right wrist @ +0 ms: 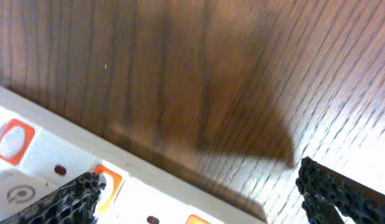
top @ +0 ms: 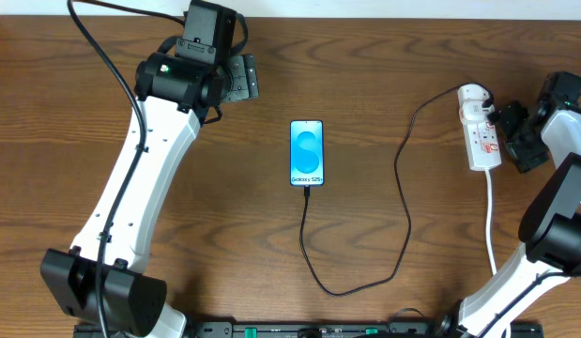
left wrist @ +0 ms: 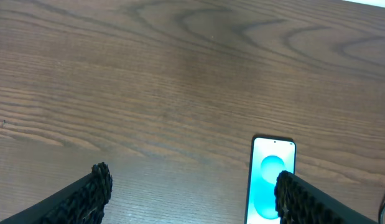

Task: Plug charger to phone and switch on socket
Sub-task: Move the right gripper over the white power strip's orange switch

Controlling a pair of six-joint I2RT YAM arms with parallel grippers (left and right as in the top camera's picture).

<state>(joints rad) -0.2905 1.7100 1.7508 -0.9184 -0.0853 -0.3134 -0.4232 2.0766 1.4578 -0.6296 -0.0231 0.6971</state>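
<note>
The phone (top: 307, 153) lies screen-up at the centre of the worktop (top: 384, 56); the charger (top: 302, 225) meets its lower edge and loops right to the socket (top: 480, 131). The left pincer (left wrist: 192, 199) hangs spread and empty off the phone's far-left corner. The right pincer (right wrist: 195, 196) is spread, empty, over the socket's edge.

from overhead we see bright, even light on the table (top: 365, 56), with only faint, soft shadows. the phone (top: 307, 153) screen glows and its pale parts wash out. the socket (top: 481, 131) is nearly blown to plain white. in the left wrist view a pale sheen lies on the far wood, and the fingers (left wrist: 86, 196) of the left gripper (left wrist: 192, 176) are dark and soft. in the right wrist view a broad dark shadow crosses the wood, glare brightens the near right, and everything is slightly blurred.
</note>
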